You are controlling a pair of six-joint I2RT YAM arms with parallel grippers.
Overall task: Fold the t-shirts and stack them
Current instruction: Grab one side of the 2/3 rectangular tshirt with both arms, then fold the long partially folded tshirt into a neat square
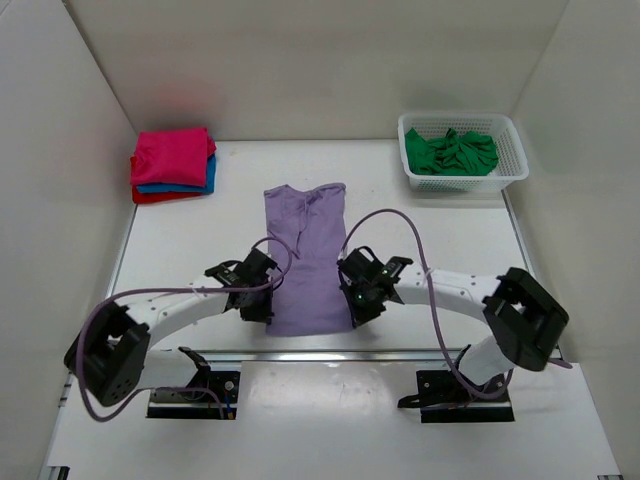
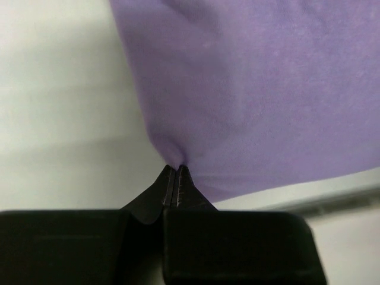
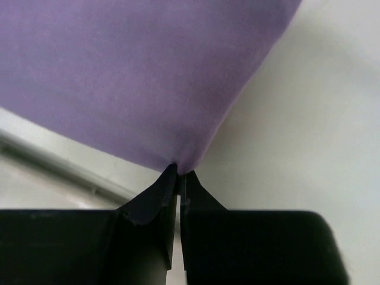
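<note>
A lilac purple t-shirt point(image 1: 306, 258) lies lengthwise in the middle of the table, folded into a narrow strip. My left gripper point(image 1: 262, 312) is shut on its near left corner; the wrist view shows the cloth point(image 2: 255, 95) pinched at the left gripper's point(image 2: 177, 168) tips. My right gripper point(image 1: 356, 310) is shut on the near right corner, where the cloth point(image 3: 136, 77) bunches into the right gripper's point(image 3: 179, 172) tips. A folded stack with a magenta pink tee point(image 1: 172, 155) on blue and red sits at the back left. A crumpled green tee point(image 1: 452, 152) lies in the basket.
The white lattice basket point(image 1: 518, 170) stands at the back right. White walls close in the table on the left, back and right. The table's near edge with a metal rail point(image 1: 320, 354) runs just in front of the held hem.
</note>
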